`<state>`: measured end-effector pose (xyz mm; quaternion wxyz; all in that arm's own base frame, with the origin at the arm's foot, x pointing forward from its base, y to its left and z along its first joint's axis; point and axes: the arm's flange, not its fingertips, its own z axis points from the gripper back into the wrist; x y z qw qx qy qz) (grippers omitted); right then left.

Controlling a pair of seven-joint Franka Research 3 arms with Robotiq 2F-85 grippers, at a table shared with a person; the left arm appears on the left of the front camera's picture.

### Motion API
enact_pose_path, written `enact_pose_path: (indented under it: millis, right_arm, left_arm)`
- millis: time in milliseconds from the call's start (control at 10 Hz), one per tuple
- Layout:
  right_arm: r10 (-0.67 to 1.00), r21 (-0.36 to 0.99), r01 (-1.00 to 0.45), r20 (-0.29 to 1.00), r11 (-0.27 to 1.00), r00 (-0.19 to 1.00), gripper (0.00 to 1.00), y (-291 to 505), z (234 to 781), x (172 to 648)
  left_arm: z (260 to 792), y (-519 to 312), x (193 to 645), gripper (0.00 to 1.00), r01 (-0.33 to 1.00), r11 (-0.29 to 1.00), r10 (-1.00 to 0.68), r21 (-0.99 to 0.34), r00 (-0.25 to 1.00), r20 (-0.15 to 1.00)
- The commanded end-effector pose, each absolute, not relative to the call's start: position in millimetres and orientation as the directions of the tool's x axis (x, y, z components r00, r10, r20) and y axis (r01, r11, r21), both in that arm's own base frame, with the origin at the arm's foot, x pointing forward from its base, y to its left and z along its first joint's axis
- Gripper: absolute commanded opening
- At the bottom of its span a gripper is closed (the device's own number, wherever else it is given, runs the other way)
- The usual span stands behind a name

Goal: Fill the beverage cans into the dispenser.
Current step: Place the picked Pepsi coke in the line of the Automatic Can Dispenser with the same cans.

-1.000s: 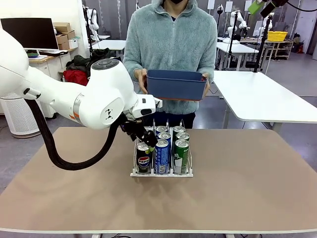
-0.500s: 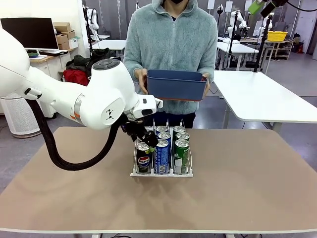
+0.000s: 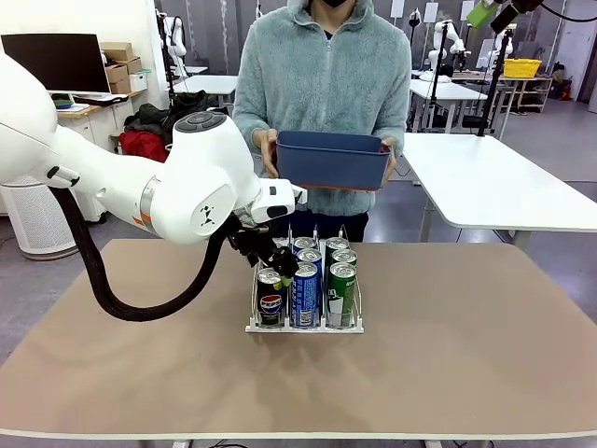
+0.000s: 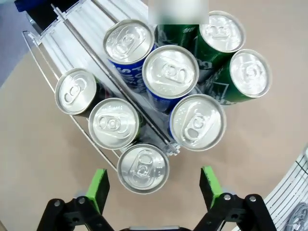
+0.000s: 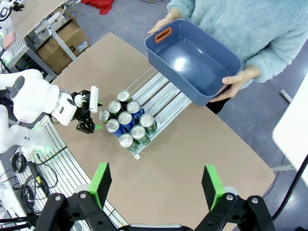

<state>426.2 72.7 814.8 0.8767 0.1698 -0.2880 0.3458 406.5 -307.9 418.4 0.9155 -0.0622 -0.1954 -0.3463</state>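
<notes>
The dispenser [image 3: 303,327] stands mid-table with several beverage cans in its three lanes: a black Pepsi can [image 3: 270,301], a blue can [image 3: 305,297] and a green can [image 3: 341,295] form the front row. My left gripper [image 3: 272,261] hovers just off the front end of the left lane, in front of the Pepsi can. In the left wrist view my left gripper [image 4: 154,187] is open above the silver tops, with the nearest black can [image 4: 143,168] just ahead of its pads and nothing held. My right gripper [image 5: 156,180] is open and empty, high above the table, looking down on the dispenser [image 5: 161,94].
A person at the far side holds an empty dark blue bin [image 3: 331,159] in both hands above the table's far edge. The bin [image 5: 192,62] hangs over the back end of the dispenser lanes. Bare tabletop [image 3: 466,355] lies right of the rack.
</notes>
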Motion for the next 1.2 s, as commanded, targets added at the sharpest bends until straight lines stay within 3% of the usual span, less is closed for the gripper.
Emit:
enact_pose_path:
  millis: [0,700,1100]
  right_arm:
    - [0.510,0.102,-0.709,0.624,0.698,0.592,1.00,72.8,814.0,423.9]
    - [0.510,0.102,-0.709,0.624,0.698,0.592,1.00,72.8,814.0,423.9]
    - [0.510,0.102,-0.709,0.624,0.698,0.592,1.00,72.8,814.0,423.9]
  left_arm:
    - [449.0,-294.2,393.2,1.00,0.715,0.696,-0.633,-0.068,0.655,0.413]
    - [619.3,-229.4,365.4,1.00,0.799,0.598,-0.732,0.068,0.509,0.453]
    - [716.3,-187.1,374.2,1.00,0.847,0.519,-0.743,0.114,0.381,0.550]
